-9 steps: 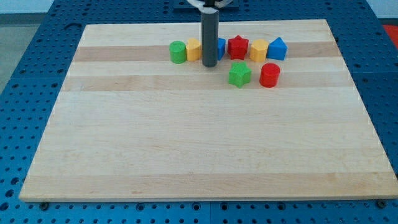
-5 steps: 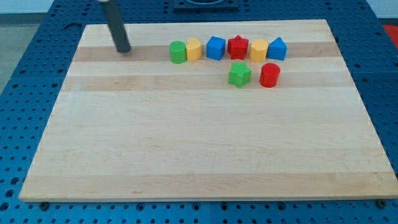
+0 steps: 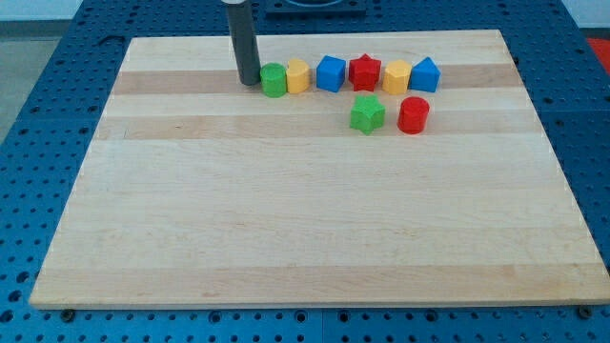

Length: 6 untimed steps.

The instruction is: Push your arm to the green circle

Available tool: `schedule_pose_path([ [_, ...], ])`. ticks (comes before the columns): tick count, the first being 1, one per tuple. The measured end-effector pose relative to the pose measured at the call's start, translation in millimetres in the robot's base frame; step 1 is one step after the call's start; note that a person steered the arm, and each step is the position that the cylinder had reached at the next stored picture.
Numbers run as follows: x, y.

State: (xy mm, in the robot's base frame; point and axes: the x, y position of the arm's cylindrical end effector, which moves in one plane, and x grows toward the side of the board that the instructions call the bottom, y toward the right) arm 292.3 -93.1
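The green circle block (image 3: pixel 274 80) stands at the left end of a row of blocks near the view's top. My tip (image 3: pixel 250 79) rests on the board right against the green circle's left side, touching it or nearly so. The dark rod rises straight up from there and leaves the view at the top.
Right of the green circle, the row holds a yellow block (image 3: pixel 298 75), a blue cube (image 3: pixel 330 73), a red star (image 3: pixel 364 71), a yellow block (image 3: pixel 396 76) and a blue block (image 3: pixel 425 73). Below them sit a green star (image 3: pixel 367 113) and a red cylinder (image 3: pixel 414 114). All lie on the wooden board (image 3: pixel 305 219).
My tip swung from in front of the yellow and blue blocks far out to the view's left, then came back right to the green circle's left side. The blocks have not moved.
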Motion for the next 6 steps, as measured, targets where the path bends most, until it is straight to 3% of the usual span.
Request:
schedule_pose_path([
  [2,-29.0,-3.0],
  [6,5.5,47.7],
])
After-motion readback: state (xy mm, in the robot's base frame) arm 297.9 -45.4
